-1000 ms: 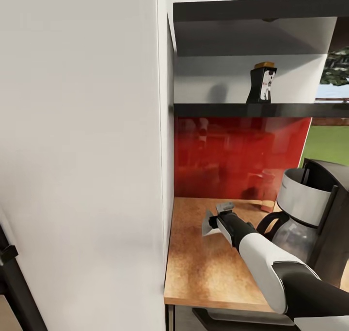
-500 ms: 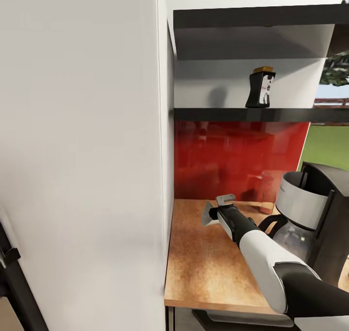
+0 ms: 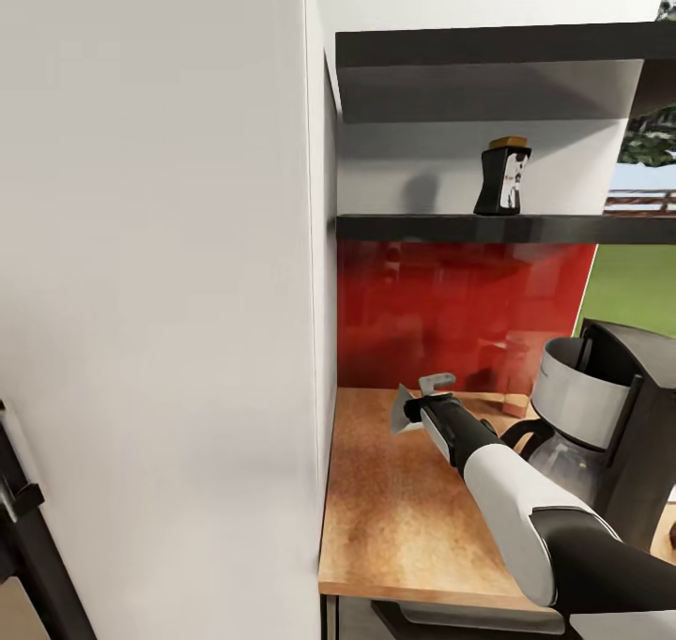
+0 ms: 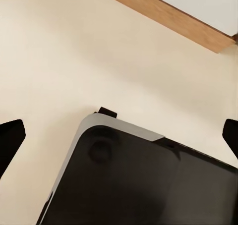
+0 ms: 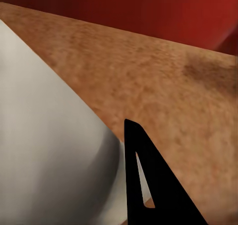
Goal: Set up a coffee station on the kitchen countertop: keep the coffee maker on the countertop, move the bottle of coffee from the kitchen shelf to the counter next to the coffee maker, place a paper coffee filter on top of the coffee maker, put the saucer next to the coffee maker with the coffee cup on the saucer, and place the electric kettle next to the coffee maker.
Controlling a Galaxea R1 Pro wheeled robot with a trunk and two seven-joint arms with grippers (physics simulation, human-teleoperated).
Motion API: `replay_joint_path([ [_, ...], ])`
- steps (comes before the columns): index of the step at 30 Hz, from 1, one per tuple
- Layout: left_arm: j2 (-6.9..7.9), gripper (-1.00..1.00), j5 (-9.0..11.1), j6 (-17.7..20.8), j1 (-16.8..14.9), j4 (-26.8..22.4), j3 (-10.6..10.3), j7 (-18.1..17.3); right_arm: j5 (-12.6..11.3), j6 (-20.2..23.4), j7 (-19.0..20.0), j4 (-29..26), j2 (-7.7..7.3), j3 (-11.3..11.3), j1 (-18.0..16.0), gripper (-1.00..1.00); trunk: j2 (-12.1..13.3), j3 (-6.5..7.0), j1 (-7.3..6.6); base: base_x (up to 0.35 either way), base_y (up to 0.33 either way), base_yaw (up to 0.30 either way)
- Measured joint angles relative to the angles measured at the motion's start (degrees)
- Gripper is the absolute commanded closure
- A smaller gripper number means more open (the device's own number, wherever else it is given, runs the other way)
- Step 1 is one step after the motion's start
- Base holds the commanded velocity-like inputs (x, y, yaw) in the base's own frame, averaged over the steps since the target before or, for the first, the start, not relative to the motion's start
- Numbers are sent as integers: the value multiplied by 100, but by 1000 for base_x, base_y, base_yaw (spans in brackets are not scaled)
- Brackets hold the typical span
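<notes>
Holding a pale paper coffee filter [image 3: 406, 417] pinched between nearly closed fingers, the right gripper [image 3: 420, 405] hangs over the countertop [image 3: 394, 518]. The filter is probably featherlight and crushable, so a gentle rim grip suits it. The left gripper's [image 4: 119, 136] fingers spread wide, empty.

I see a tall white cabinet [image 3: 160, 293]; right of it a red backsplash [image 3: 451, 312]; farther right of the cabinet, green lawn [image 3: 631, 288] and foliage [image 3: 652, 138].

A pale cream floor [image 4: 74, 51] is seen beyond the two black fingertips [image 4: 9, 140], which are set wide apart. Between them a dark panel with a rounded grey edge [image 4: 134, 180] is seen, and farther off a brown wooden strip [image 4: 168, 17].
</notes>
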Motion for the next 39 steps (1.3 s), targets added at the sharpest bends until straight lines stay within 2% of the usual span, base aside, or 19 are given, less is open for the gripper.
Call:
replay_joint_path([
  [17,0,-100,0,-9,0,-4,0,0,-7,-2,1,-32,10,-2,-1,100,679,301,-374,0,0,0],
  [18,0,-100,7,-9,0,-5,1,0,-146,-4,8,-29,10,-3,-1,100,718,317,-395,0,0,0],
  [21,0,-100,8,-6,0,-7,0,0,-195,-5,10,-27,13,0,-2,100,837,369,-461,0,0,0],
  [39,0,-100,10,-7,0,-7,2,0,-205,-2,11,-27,15,0,-1,100,1560,693,-857,0,0,0],
])
